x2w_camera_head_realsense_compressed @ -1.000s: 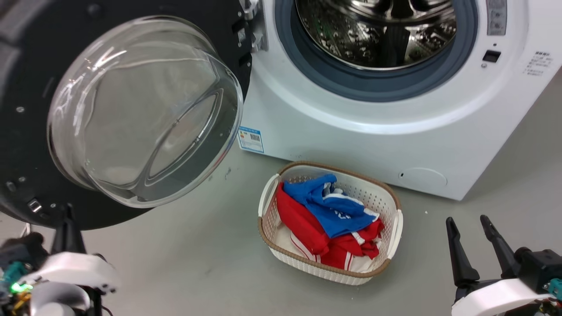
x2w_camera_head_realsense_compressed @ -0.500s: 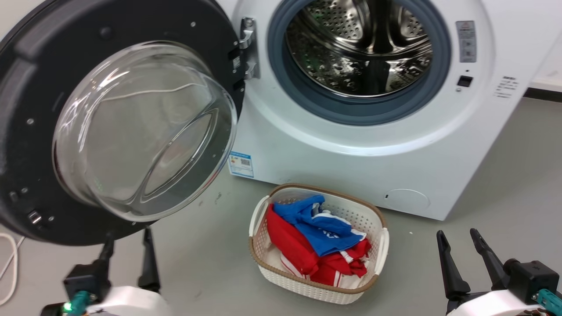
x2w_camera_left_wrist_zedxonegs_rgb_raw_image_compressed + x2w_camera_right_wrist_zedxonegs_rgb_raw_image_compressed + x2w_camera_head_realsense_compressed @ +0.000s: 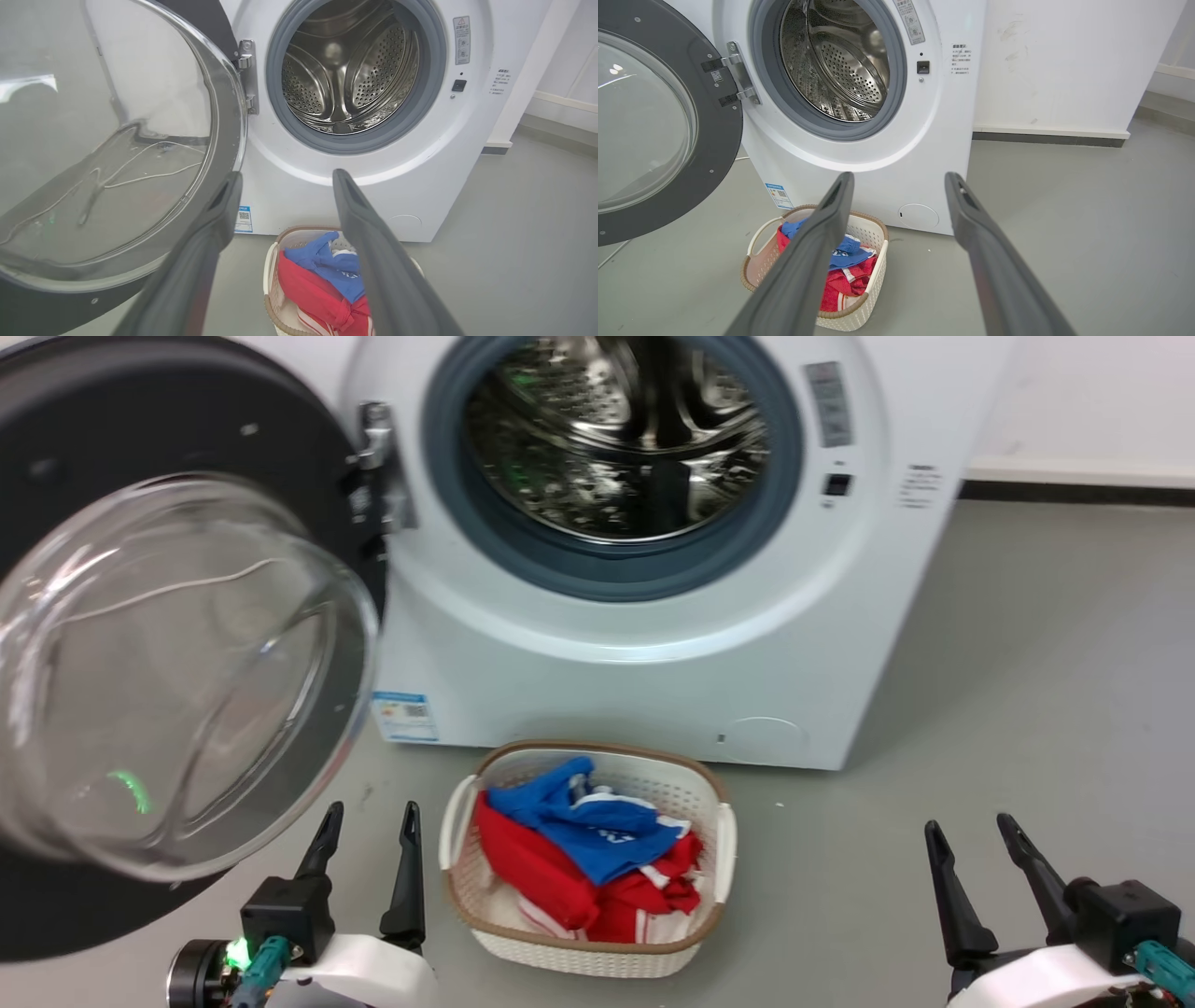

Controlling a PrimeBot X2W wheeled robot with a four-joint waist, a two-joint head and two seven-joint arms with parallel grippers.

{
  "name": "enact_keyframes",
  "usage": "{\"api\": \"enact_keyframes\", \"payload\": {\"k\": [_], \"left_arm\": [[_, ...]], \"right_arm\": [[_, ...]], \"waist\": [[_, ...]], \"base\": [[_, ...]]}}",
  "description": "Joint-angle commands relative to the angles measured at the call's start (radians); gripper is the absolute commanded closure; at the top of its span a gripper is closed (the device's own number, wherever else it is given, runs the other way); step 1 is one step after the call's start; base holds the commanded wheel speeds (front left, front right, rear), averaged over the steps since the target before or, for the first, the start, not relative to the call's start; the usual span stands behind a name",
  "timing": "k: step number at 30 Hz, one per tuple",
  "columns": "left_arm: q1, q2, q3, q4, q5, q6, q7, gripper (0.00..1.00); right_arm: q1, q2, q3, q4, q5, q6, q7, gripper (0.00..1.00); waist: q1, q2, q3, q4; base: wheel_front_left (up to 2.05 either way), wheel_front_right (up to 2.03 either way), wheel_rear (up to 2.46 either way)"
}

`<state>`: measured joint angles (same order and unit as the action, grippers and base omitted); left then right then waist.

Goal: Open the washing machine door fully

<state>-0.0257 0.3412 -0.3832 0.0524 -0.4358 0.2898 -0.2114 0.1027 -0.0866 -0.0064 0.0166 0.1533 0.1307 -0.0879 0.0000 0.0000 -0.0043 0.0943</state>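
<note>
- Hands both spread and empty: left hand near the lower edge of the washing machine door; right hand well apart from it.
- I see that door swung wide.

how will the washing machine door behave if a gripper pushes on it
The washing machine door will probably swing as one rigid piece about its metal hinge. Its bulging glass bowl and wide black rim suggest it is fairly heavy. The curved glass looks slippery; pushing the rim seems safer.
</note>
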Motion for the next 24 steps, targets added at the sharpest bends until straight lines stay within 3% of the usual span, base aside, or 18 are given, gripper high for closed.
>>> {"api": "enact_keyframes", "payload": {"k": [1, 10, 24], "left_arm": [[-0.018, -0.006, -0.006, 0.015, 0.009, -0.006, -0.01, 0.0], [-0.048, -0.017, -0.026, 0.08, 0.033, -0.003, -0.024, 0.0], [-0.05, -0.013, -0.018, 0.105, 0.036, 0.019, -0.033, 0.0]], "right_arm": [[-0.015, -0.009, 0.01, -0.005, 0.002, 0.0, 0.003, 0.0], [-0.034, -0.046, 0.035, -0.011, -0.004, 0.0, 0.017, 0.0], [-0.051, -0.04, 0.013, -0.011, -0.005, 0.0, 0.001, 0.0]], "waist": [[0.0, 0.0, 0.001, -0.065], [0.0, 0.0, 0.004, -0.177], [0.0, 0.0, 0.021, -0.177]], "base": [[0.0, 0.0, 0.0], [0.0, 0.0, 0.0], [0.0, 0.0, 0.0]]}}
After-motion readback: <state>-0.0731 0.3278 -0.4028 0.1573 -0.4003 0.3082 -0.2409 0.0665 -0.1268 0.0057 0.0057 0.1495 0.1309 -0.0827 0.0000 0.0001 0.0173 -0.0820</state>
